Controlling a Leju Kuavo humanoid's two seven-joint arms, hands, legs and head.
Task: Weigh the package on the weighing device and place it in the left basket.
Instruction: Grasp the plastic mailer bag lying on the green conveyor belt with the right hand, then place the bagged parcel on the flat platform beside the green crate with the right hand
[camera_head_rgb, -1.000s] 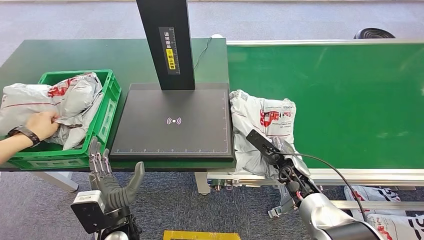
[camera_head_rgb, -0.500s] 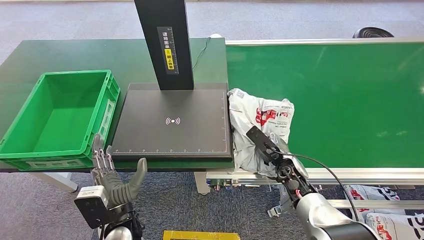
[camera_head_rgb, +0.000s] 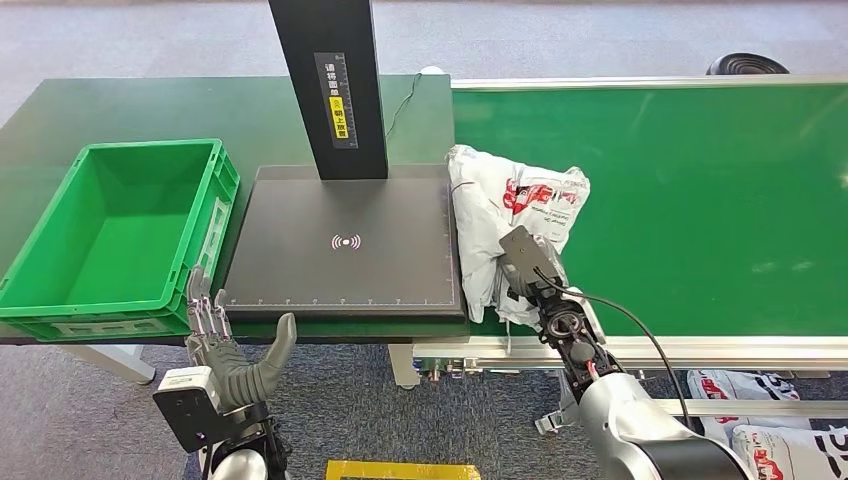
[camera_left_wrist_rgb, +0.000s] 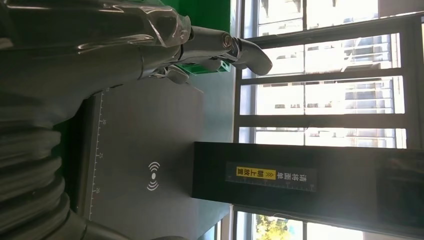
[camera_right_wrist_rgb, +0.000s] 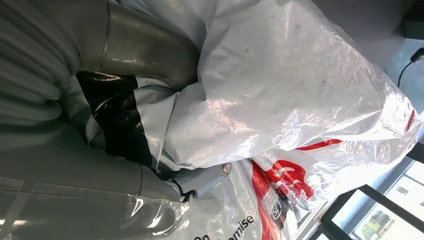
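Where the conveyor meets the scale, the scene reads as follows.

Package: a crumpled white plastic mailer (camera_head_rgb: 515, 215) with red and black print, at the left end of the green conveyor belt (camera_head_rgb: 700, 200), its edge against the right side of the weighing device; whether it is lifted off the belt I cannot tell.

Right hand: the right hand (camera_head_rgb: 522, 268) is at the near side of the package; in the right wrist view the thick grey thumb (camera_right_wrist_rgb: 145, 47) and the fingers close into the wrinkled film (camera_right_wrist_rgb: 280, 85), gripping the package.

Left hand: the left hand (camera_head_rgb: 228, 350) hangs below the front edge of the table, fingers straight and upright, close together, the thumb held out to the side, nothing in them.

Weighing device: a flat black platform (camera_head_rgb: 345, 245) with a white wireless mark at its middle and a ruler scale along its edges; a black upright column (camera_head_rgb: 330, 85) with a yellow label rises from its far edge.

Left basket: a green plastic crate (camera_head_rgb: 215, 190) just left of the platform on the dark green table (camera_head_rgb: 130, 105).

Floor: more white packages (camera_head_rgb: 790, 440) lie at the lower right, beneath the conveyor frame.
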